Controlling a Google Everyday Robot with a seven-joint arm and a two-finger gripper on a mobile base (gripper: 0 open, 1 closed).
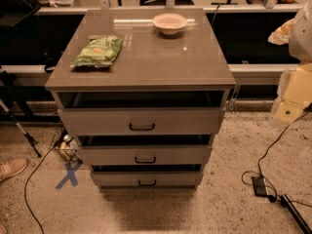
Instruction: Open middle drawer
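Note:
A grey-beige cabinet (pixel 141 62) stands in the middle of the view with three flat-fronted drawers stacked in it. The middle drawer (pixel 112 155) has a small black bar handle (pixel 145 160). A dark gap shows above its front, as above the top drawer (pixel 97 122) and the bottom drawer (pixel 117 179). My gripper (pixel 294 95) is at the right edge of the view, a pale yellow-white shape level with the top drawer. It is well to the right of the cabinet and touches nothing on it.
A green snack bag (pixel 97 51) and a white bowl (pixel 169 23) lie on the cabinet top. Cables and a black power adapter (pixel 260 185) lie on the floor at right. A blue tape X (pixel 68 173), a shoe (pixel 10 168) and a tripod leg (pixel 19 126) are at left.

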